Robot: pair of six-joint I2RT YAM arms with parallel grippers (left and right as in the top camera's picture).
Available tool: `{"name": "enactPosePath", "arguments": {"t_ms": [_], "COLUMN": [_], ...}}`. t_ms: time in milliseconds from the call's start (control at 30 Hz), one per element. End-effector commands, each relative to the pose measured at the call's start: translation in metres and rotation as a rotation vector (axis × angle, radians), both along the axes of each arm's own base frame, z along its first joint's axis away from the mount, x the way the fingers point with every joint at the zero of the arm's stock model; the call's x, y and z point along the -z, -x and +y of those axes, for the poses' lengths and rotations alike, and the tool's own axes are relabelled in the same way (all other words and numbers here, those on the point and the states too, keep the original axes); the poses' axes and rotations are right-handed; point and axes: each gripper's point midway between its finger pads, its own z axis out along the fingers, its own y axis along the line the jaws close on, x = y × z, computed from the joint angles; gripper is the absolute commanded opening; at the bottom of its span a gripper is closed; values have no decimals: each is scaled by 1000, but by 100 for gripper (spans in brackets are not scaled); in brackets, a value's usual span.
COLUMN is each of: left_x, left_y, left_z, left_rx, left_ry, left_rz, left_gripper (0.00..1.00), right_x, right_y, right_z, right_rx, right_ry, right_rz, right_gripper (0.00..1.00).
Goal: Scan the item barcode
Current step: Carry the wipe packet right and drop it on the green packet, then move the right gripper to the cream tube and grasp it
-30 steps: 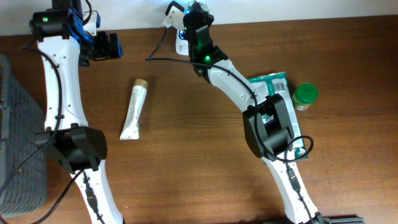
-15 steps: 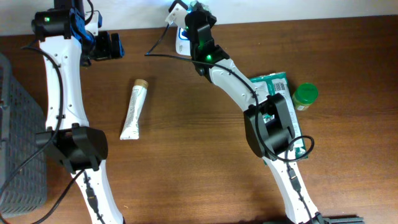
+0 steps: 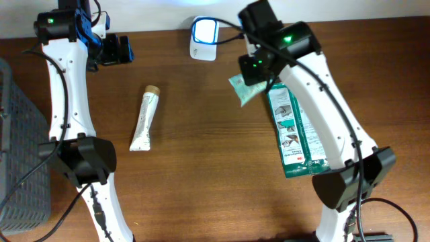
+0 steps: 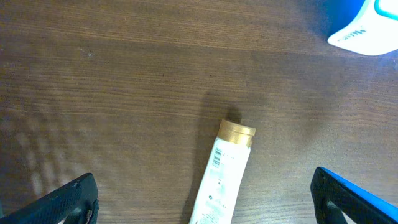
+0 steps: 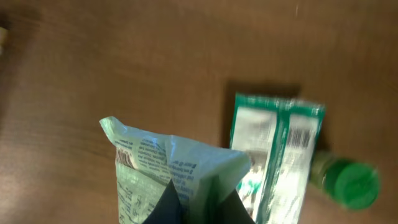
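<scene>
My right gripper (image 3: 250, 70) is shut on a pale green printed packet (image 3: 242, 89), held above the table just right of the scanner (image 3: 203, 31). The scanner is a white unit with a blue glowing window, at the back edge. In the right wrist view the packet (image 5: 168, 168) bulges out of the dark jaws of my right gripper (image 5: 196, 194). My left gripper (image 3: 115, 50) hangs open at the back left. Its two fingers (image 4: 68, 202) stand wide apart, high over a white tube (image 4: 224, 180) with a gold cap.
A long green package (image 3: 293, 131) lies on the table under the right arm, with a green-lidded bottle (image 5: 348, 183) beside it. The white tube (image 3: 146, 118) lies left of centre. A dark mesh basket (image 3: 19, 148) stands at the left edge.
The right gripper has swung away from the scanner, to the right and toward the front, carrying the packet. The left arm has not moved.
</scene>
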Motion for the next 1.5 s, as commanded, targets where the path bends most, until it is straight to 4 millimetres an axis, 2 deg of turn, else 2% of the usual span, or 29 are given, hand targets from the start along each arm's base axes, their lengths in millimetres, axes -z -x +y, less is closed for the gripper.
{"name": "enactPosePath", "arguments": {"t_ms": [0, 67, 167, 200, 267, 333, 400, 467, 500, 533, 567, 600, 667, 700, 767, 833, 900, 967, 1033, 1067, 1167, 1267, 1300, 1367, 1400, 1467], "left_x": [-5, -5, -5, -5, -5, -6, -5, -17, -32, -52, -63, -75, -82, -80, -79, -78, -77, -76, -75, -75, -74, -73, -73, -72, -71, -69], "left_y": [0, 0, 0, 0, 0, -1, 0, 0, -1, -3, -3, -1, 3, 4, 9, 8, 9, 10, 12, 12, 13, 15, 15, 15, 16, 18], "left_z": [1, 1, 1, 1, 1, 1, 4, 10, 17, 31, 40, 56, 78, 87, 102, 103, 103, 102, 103, 102, 102, 102, 102, 101, 100, 101], "left_rx": [5, 5, 5, 5, 5, 5, 1, -1, -15, -42, -60, -100, -157, -171, -201, -202, -202, -202, -204, -204, -204, -204, -204, -204, -202, -205], "left_ry": [-4, -4, -4, -4, -4, -4, -14, -45, -48, -55, -59, -62, -48, -30, -33, -33, -33, -32, -33, -32, -31, -30, -30, -29, -28, -27], "left_rz": [-13, -13, -13, -13, -13, -17, -14, -45, -89, -147, -177, -210, -228, -225, -219, -216, -215, -207, -199, -197, -191, -183, -183, -178, -173, -163], "left_gripper": [99, 99, 99, 99, 99, 99, 99, 99, 99, 99, 99, 99, 99, 99, 99, 99, 99, 99, 99, 99, 99, 99, 100, 99, 99, 99], "right_x": [29, 51, 84, 87, 90, 90, 90, 87, 80, 72, 69, 65, 64, 68, 86, 102, 122, 152, 176, 185, 203, 219, 221, 222, 224, 217], "right_y": [13, 19, 31, 33, 35, 35, 34, 31, 26, 18, 14, 8, -2, -10, -20, -23, -15, -1, 14, 17, 23, 26, 28, 31, 35, 46], "right_z": [-42, -81, -124, -129, -122, -121, -122, -118, -101, -71, -55, -27, 16, 49, 122, 181, 247, 282, 306, 310, 317, 322, 324, 326, 325, 317], "right_rx": [203, 317, 422, 409, 298, 290, 285, 276, 237, 159, 112, 38, -13, -14, 1, -40, -107, -115, -181, -223, -264, -270, -275, -280, -283, -358], "right_ry": [-60, -77, -79, -83, -175, -178, -169, -195, -289, -417, -458, -472, -487, -504, -570, -635, -690, -668, -642, -615, -583, -579, -578, -575, -572, -593], "right_rz": [156, 239, 335, 347, 375, 374, 372, 361, 349, 327, 310, 273, 224, 196, 170, 144, 107, 107, 102, 85, 79, 91, 94, 98, 118, 195], "right_gripper": [4, 4, 5, 8, 13, 19, 46, 50, 50, 51, 53, 54, 54, 54, 54, 55, 61, 63, 63, 63, 62, 53, 46, 23, 8, 4]}}
